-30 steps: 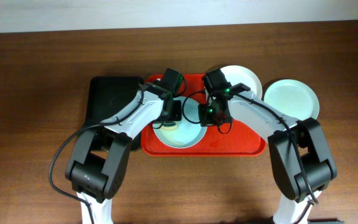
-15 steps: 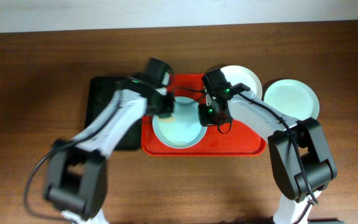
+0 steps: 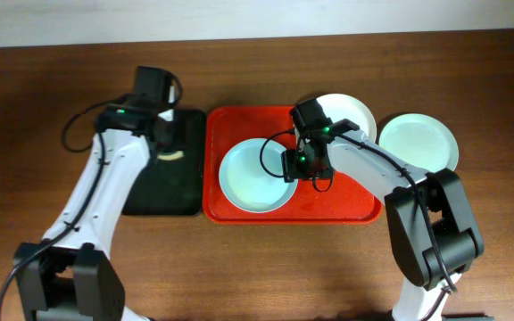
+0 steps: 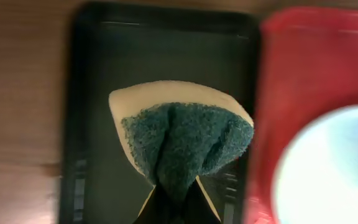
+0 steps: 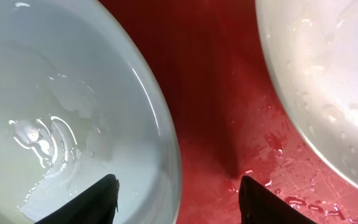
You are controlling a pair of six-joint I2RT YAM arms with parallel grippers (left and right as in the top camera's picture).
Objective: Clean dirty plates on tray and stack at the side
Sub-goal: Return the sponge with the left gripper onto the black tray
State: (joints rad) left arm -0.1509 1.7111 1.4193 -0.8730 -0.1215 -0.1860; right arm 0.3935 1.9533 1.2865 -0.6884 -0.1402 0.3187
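At the far left the left pincer (image 3: 162, 143) hangs over the black tray (image 3: 161, 192), which lies on the wooden surface (image 3: 43, 223) just beside the red tray (image 3: 337, 207). Its two fingers are pressed together on a sponge (image 4: 182, 140), pale yellow on one face and dark green and coarse on the other, folded in the grip so that it fans out above the black tray's floor (the wrist view is blurred, so I cannot tell whether the sponge touches that floor). On the left half of the red tray sits a pale blue plate (image 3: 250, 178), flat and upright, its inside wet and glossy with no smear that I can make out. The right pincer (image 5: 178, 202) is at this plate's right edge with its jaws spread apart: one finger over the plate's inside, the other over the bare, wet red floor, the rim between them and gripped by neither. Farther right, a white plate (image 3: 351, 111) speckled with droplets sits at the red tray's far right corner, overlapping its rim. The third plate (image 3: 418, 141), pale and clean-looking, rests on the surface right of the red tray, just beside the white plate.
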